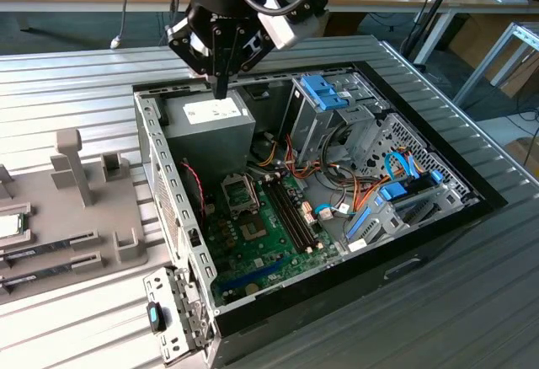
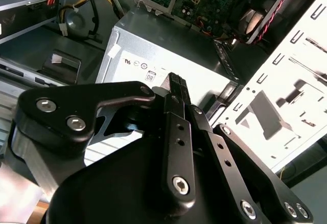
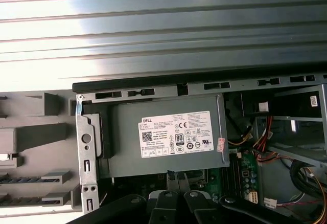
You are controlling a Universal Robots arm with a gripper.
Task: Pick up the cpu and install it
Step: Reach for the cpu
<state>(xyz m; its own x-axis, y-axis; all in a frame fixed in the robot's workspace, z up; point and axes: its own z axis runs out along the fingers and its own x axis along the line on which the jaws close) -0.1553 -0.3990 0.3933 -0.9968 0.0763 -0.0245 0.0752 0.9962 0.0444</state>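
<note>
The cpu (image 1: 10, 225), a small flat square with a green rim, lies in a grey holder tray (image 1: 76, 217) at the exterior view's far left, outside the computer case. My gripper (image 1: 221, 89) hangs over the grey power-supply box (image 1: 210, 125) at the back corner of the open case, well away from the cpu. Its two black fingers are pressed together with nothing between them, as both wrist views show: gripper (image 2: 176, 82), gripper (image 3: 177, 176). The socket frame (image 1: 239, 190) on the green motherboard (image 1: 269, 238) stands open.
Two long memory sticks (image 1: 50, 249) lie in the tray beside the cpu. The case (image 1: 160, 175) holds bundled orange and red cables (image 1: 295, 163), blue drive brackets (image 1: 324, 91) and a drive cage. Its metal walls rise around the motherboard. The table is ribbed metal (image 3: 163, 29).
</note>
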